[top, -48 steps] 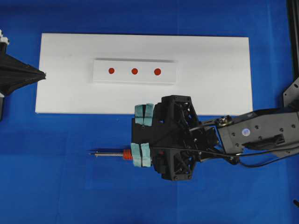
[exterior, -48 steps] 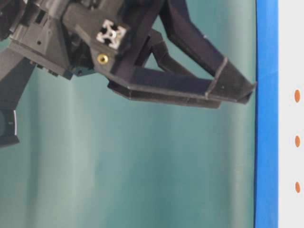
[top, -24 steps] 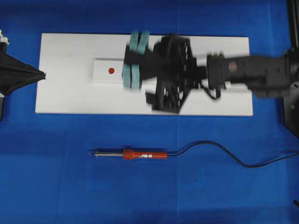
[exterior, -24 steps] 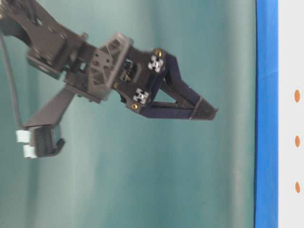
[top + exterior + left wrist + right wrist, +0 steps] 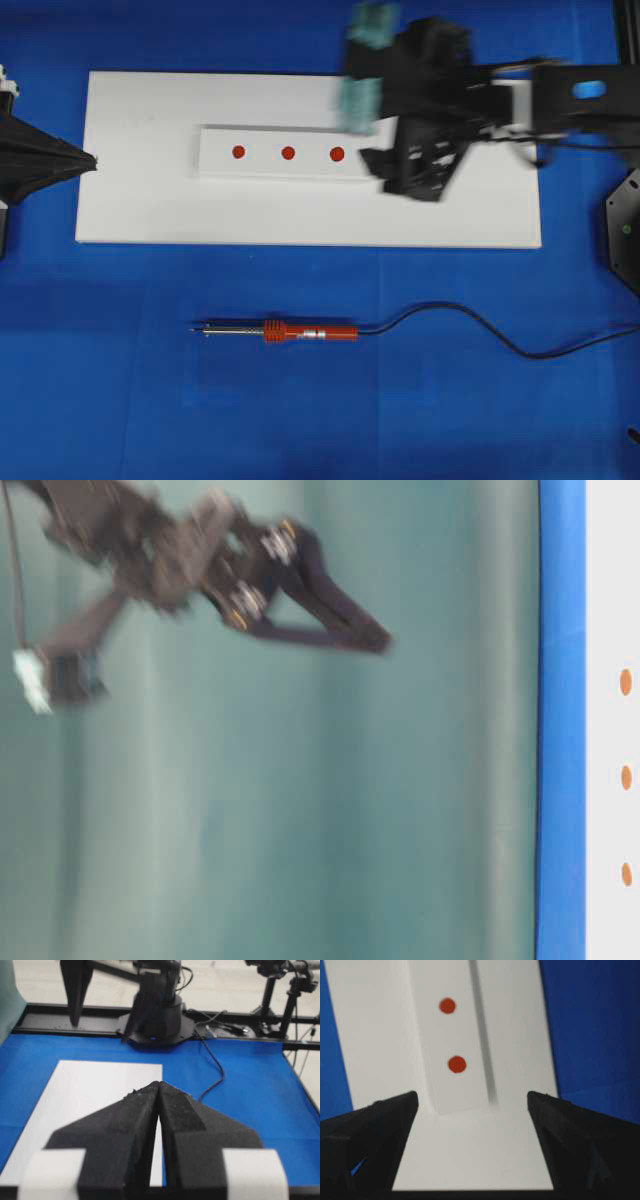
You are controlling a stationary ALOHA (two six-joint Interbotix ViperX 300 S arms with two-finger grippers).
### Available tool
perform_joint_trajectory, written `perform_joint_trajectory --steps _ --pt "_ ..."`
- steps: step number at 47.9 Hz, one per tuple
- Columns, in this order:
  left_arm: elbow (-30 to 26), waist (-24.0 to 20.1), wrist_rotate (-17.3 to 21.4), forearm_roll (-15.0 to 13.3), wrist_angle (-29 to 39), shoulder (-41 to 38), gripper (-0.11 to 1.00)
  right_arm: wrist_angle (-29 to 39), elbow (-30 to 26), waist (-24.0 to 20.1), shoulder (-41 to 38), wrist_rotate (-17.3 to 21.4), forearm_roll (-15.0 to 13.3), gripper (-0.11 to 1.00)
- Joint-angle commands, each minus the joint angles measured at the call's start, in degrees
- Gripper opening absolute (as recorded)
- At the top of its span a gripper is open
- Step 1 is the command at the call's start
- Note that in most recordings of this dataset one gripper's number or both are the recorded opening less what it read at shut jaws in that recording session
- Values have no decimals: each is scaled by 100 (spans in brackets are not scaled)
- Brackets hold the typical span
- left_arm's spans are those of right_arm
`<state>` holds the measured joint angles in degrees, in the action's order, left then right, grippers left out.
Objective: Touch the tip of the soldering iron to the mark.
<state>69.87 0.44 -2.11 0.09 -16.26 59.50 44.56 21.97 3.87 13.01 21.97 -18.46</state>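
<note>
The right gripper (image 5: 362, 65) was wide open and empty, far from the soldering iron (image 5: 300, 332). The mark (image 5: 337, 154) could go untouched.

no readable text, labels, brand names or numbers appear in any view. the only signs are three plain red dots in a row on the raised white strip (image 5: 288, 153) in the overhead view. the rightmost dot, the mark (image 5: 337, 154), looks slightly the largest; none carries a letter or digit. the soldering iron (image 5: 282, 331) on the blue table (image 5: 120, 400) shows no legible marking on its red-orange handle.
</note>
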Motion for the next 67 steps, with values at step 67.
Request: perform_joint_trajectory --steps 67 --pt "-62 0 -9 9 211 211 0 -1854 4421 114 5106 79 360 82"
